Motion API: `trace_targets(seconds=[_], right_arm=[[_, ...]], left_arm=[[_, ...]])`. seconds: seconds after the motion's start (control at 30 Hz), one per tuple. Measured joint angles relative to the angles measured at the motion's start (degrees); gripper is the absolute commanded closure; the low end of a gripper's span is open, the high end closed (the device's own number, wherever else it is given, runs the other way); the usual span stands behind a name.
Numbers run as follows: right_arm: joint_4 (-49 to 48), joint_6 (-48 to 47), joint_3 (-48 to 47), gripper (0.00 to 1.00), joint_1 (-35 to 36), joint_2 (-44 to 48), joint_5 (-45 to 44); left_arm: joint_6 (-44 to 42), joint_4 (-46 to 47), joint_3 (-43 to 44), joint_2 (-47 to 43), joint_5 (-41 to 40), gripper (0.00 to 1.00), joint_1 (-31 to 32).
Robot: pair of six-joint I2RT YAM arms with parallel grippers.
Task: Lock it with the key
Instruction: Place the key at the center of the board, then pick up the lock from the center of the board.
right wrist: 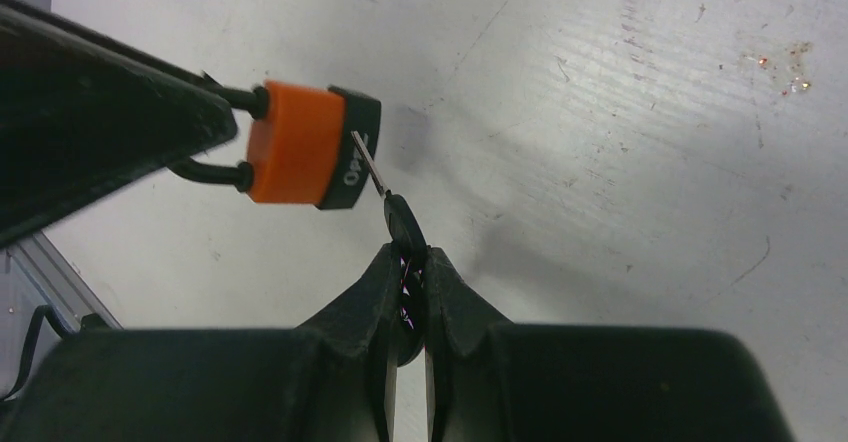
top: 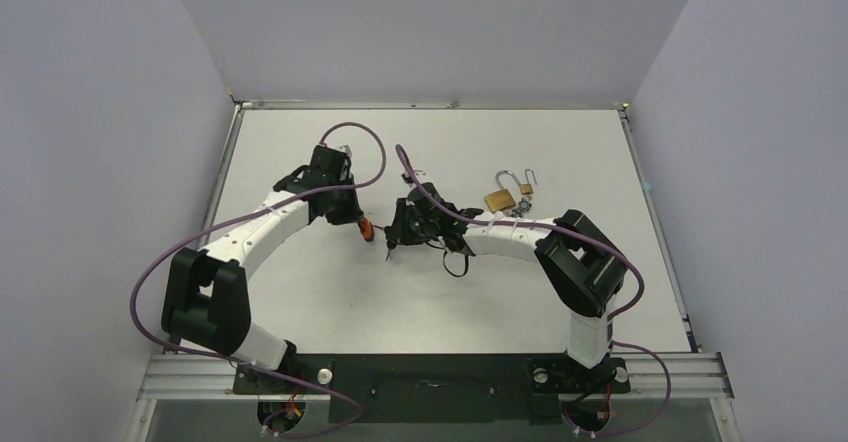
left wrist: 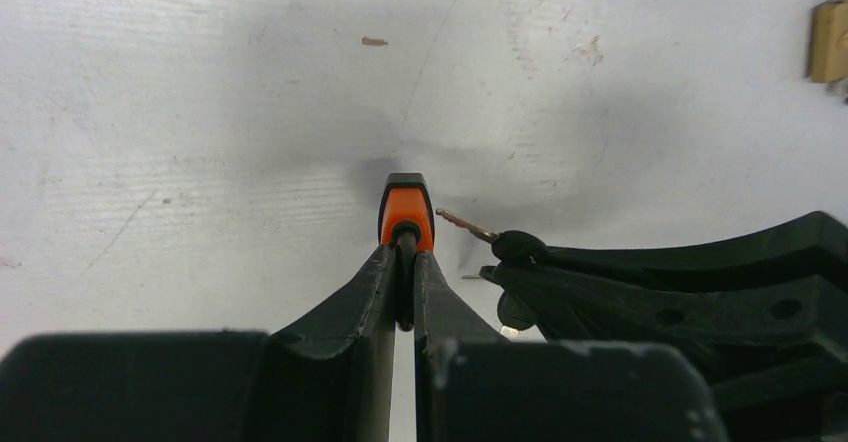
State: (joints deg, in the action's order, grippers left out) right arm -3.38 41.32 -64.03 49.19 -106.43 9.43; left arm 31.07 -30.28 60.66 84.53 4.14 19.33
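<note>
My left gripper (left wrist: 405,254) is shut on the black shackle of a small orange padlock (left wrist: 405,212) and holds it above the table. The padlock also shows in the right wrist view (right wrist: 297,144) and the top view (top: 366,229). My right gripper (right wrist: 407,258) is shut on the black head of a key (right wrist: 403,222). The key's blade (right wrist: 370,169) is just short of the padlock's black end, with all of the blade outside. A brass padlock (top: 499,200) with an open silver shackle lies on the table behind the right arm, apart from both grippers.
A smaller brass padlock (top: 526,189) and some small metal bits (top: 518,208) lie beside the brass one. The brass body's edge shows in the left wrist view (left wrist: 828,37). Grey walls enclose the white table (top: 300,302) on three sides.
</note>
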Motion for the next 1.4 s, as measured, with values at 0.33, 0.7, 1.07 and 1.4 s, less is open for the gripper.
trace_targets(seconds=[0.33,0.7,1.07,1.4], right_arm=[[-2.05,3.41,-1.36,1.00,0.00,-3.06,-0.92],[-4.09,5.18,-1.31,0.80,-0.02,-3.39,-0.92],[-6.01,5.66,1.05,0.34,-0.81,-2.84,-0.61],[2.16,3.82,7.74,0.31,-11.76,14.29,-6.38]], left_arm=[[-1.79,-6.23,2.27,7.04,-6.64,0.91,4.66],[-1.73,-6.25,3.78,7.21,-7.37,0.68,5.73],[-1.84,-8.17,5.62,2.86,-7.65,0.51,5.73],[-2.60,-9.05,11.21,-5.99,-6.23,0.45,5.68]])
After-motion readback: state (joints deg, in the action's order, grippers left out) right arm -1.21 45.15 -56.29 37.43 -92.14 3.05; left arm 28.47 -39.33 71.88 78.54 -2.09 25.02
